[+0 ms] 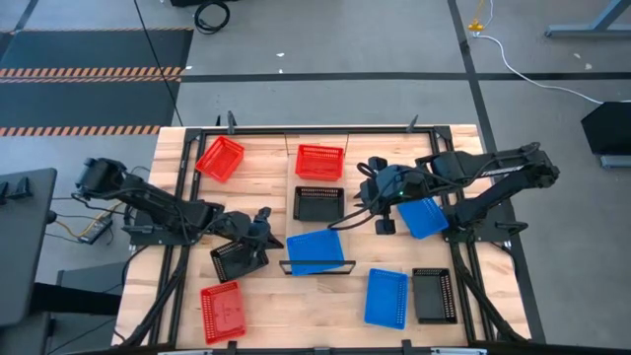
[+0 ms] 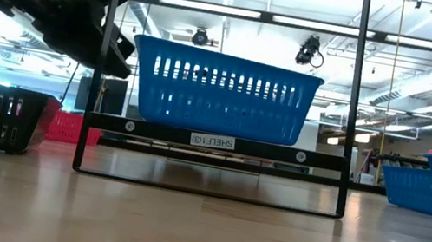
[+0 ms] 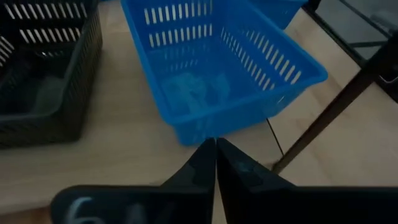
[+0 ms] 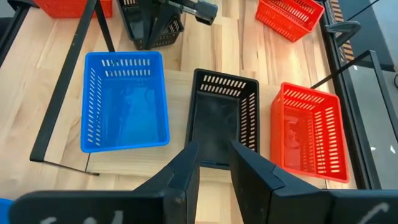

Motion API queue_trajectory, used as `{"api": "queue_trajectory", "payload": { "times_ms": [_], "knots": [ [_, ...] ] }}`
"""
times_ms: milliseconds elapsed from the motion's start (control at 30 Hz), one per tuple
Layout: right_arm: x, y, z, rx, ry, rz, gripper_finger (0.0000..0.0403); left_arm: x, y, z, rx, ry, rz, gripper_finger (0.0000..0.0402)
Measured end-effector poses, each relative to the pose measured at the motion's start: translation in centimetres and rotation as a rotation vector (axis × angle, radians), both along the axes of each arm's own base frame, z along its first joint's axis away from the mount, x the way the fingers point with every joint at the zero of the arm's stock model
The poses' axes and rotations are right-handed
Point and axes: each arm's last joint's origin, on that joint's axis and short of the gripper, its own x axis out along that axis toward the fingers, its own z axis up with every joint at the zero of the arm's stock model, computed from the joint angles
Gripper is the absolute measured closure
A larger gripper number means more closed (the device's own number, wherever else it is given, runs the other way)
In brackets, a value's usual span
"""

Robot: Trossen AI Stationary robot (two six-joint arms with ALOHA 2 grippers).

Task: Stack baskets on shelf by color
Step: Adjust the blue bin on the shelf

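Observation:
The shelf (image 1: 317,182) is a narrow board running from the far edge toward the near edge, with its black frame (image 2: 217,143) at the near end. On it stand a red basket (image 1: 319,161), a black basket (image 1: 318,202) and a blue basket (image 1: 315,249), which sits askew. My left gripper (image 1: 270,237), shut, is at the blue basket's left side (image 3: 214,142). My right gripper (image 1: 379,219) is open to the right of the shelf. It hangs over the black basket's (image 4: 221,118) right edge (image 4: 214,158) and touches nothing. My left gripper's shut fingertips (image 3: 208,152) come slanting down from the table's left at the foot of the blue basket's wall (image 3: 205,130), near a corner. I cannot tell whether they touch it. The basket stands flat on the shelf.
Loose on the table are a black basket (image 1: 237,259) under my left arm, red baskets (image 1: 219,158) (image 1: 223,311), a blue (image 1: 386,298) and a black one (image 1: 434,296) near right, and a blue one (image 1: 424,217) under my right arm. The black table frame (image 1: 177,187) borders both sides.

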Motion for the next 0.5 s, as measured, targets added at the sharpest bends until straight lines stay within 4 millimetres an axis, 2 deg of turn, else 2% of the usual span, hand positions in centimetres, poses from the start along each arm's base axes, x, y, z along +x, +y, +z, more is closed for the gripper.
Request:
{"api": "queue_trajectory", "payload": {
  "times_ms": [300,500],
  "knots": [
    [-0.02,0.00,-0.02,0.001,0.003,0.000,0.0309,0.31,-0.05,0.40,0.008,-0.058,-0.011,0.0386],
    [-0.04,0.00,-0.04,0.001,0.005,-0.001,0.0309,0.58,0.19,-0.23,-0.025,-0.025,0.002,0.0387]
  ]
}}
